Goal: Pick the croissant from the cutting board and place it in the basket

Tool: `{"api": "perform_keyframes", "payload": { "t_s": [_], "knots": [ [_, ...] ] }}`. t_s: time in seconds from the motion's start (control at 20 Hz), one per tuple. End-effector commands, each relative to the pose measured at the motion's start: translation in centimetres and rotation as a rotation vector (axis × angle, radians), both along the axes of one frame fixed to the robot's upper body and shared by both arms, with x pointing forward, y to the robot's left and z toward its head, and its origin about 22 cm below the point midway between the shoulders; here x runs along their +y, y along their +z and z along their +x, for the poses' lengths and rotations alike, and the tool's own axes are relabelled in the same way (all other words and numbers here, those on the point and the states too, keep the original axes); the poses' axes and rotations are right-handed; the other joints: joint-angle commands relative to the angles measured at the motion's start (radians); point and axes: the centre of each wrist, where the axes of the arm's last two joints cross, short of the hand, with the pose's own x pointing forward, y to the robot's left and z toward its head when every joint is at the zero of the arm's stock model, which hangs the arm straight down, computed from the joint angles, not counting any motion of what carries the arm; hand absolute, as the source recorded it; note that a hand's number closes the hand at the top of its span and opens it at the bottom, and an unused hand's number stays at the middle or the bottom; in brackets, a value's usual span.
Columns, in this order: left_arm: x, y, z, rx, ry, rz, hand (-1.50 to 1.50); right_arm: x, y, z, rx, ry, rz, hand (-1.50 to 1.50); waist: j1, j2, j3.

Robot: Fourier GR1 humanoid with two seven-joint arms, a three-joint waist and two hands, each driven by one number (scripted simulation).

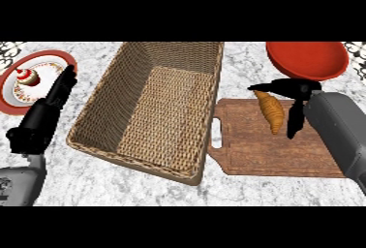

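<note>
A golden-brown croissant lies lengthwise on the wooden cutting board at the right. My right hand hovers at the croissant's far end. Its fingers point left past the croissant's tip and its thumb hangs straight down the croissant's right side, so the hand brackets the pastry without curling round it. The wicker basket stands in the middle, long and deep, with nothing inside. My left hand rests open at the left, fingers up, beside the basket's left wall.
A red bowl sits just behind the cutting board at the top right. At the far left, a red-rimmed plate holds a cupcake. The board's handle slot faces the basket's right wall.
</note>
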Motion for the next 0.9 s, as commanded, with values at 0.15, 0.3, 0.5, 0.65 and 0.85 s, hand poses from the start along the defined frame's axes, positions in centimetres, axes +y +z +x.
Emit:
{"api": "perform_keyframes", "payload": {
  "t_s": [0.15,0.3,0.5,0.65,0.85],
  "knots": [
    [-1.7,-1.0,0.4,0.004,-0.025,0.003,0.0,-0.5,-3.9,-0.8,0.012,-0.007,-0.01,-1.5,0.009,0.005,0.001],
    [0.6,1.0,-1.4,-0.01,-0.014,0.018,0.0,-0.3,-1.8,0.1,0.016,-0.013,-0.015,-1.5,0.007,0.001,0.0],
    [-1.0,-0.9,1.3,0.023,-0.017,-0.008,0.0,-0.2,-2.6,0.1,0.038,-0.04,0.066,1.5,0.0,0.004,0.0],
    [-0.3,0.7,-0.4,0.008,-0.003,0.0,0.0,1.0,-4.8,-1.0,-0.017,0.008,0.029,1.5,0.003,0.001,0.0],
    [-0.3,0.7,-0.6,0.013,-0.012,0.004,0.0,-0.2,-3.8,-0.2,-0.065,0.027,0.044,1.5,0.013,0.005,0.001]
  ]
}}
